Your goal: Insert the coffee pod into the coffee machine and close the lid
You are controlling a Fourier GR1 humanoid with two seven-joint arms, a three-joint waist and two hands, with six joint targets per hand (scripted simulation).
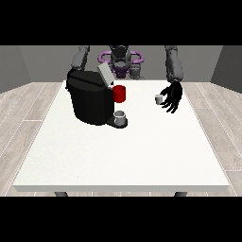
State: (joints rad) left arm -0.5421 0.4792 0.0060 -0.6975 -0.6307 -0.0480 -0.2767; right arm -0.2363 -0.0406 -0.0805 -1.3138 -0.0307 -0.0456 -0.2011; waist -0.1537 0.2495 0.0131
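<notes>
Front view. Hand at the view's right (173, 96) hangs over the table (123, 156), fingers spread and relaxed, holding nothing. Pod (159, 99), small and pale, sits on the table just beside that hand, on its side toward the view's left; contact not resolvable. Machine (90, 100), black, stands well apart from the hand, further to the view's left, lid (105, 74) tilted up. Red part (119, 93) shows at the machine's side facing the hand. 1 grey cup (120, 118) rests on its base. The other hand is hidden behind the machine.
</notes>
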